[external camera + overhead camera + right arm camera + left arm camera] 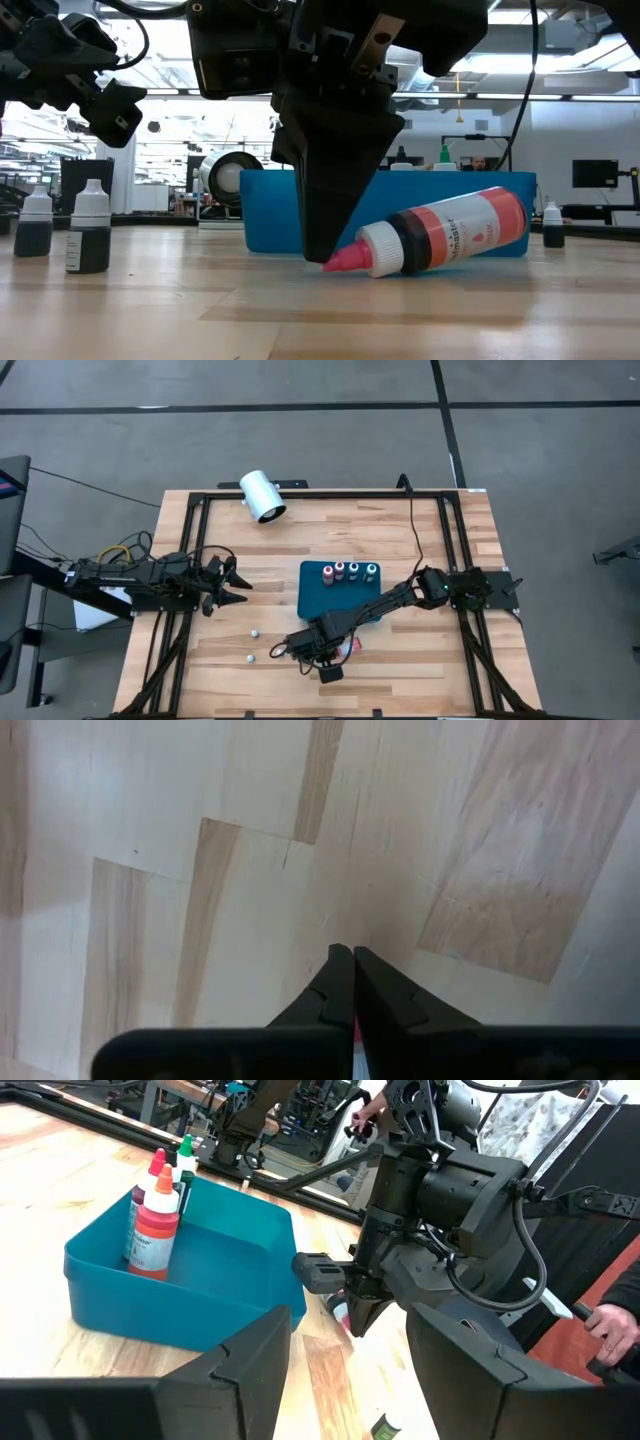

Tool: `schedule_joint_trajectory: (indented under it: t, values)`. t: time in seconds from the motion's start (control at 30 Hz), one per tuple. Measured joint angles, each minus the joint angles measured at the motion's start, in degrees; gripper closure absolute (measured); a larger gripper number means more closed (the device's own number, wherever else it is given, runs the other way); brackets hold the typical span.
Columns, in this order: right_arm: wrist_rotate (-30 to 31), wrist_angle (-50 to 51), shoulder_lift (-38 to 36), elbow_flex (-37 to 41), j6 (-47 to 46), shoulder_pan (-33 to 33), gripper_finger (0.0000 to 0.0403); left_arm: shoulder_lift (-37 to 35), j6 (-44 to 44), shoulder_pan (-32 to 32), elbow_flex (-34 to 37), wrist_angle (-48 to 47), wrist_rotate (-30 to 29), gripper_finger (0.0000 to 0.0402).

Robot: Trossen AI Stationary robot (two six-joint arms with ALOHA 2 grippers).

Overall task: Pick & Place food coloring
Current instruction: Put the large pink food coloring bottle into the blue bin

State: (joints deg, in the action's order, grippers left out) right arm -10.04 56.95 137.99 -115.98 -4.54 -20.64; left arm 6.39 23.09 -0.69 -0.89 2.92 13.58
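High view: the right gripper (pixel 330 657) reaches down to the front of the table, just in front of the blue tray (pixel 312 603), over a red food coloring bottle (pixel 349 648) lying on the wood. Four bottles stand in a row along the tray's far wall; two more (pixel 250 645) stand loose on the table to the left. The left gripper (pixel 232 582) waits well to the left, jaws spread, holding nothing.

Low view: the lying bottle (pixel 445 233) rests on its side in front of the tray, its pink tip (pixel 343 261) at the closed dark fingers (pixel 328 200) — pinched on the tip or just beside it, I cannot tell.

Left wrist view: the tray (pixel 230 1315) holds upright bottles (pixel 153 1225) in one corner — probably the place for the rest.

Right wrist view: the fingers (pixel 340 988) meet tip to tip, a red sliver between them lower down — likely a narrow hold at the nozzle, prone to slip.
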Motion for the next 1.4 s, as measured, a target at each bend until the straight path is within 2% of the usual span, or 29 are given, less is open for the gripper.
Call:
schedule_joint_trajectory:
  t: [0.8,0.93,1.17,1.4]
  values:
    - [-0.60,-0.04,0.02,0.00,-1.49,0.23,0.0402,-0.01,0.09,0.01,0.00,0.00,0.01,0.0209]
    - [-2.98,0.06,0.00,-0.18,-1.09,0.72,0.0401,-0.02,0.09,0.00,0.00,0.00,0.02,0.0209]
    - [-3.74,1.99,0.13,-3.91,0.46,1.88,0.0351,-0.02,0.13,0.02,0.00,0.02,0.02,0.0209]
    - [-3.64,10.13,0.13,-6.68,0.64,2.41,0.0310,0.00,0.12,0.02,0.00,0.00,0.03,0.0209]
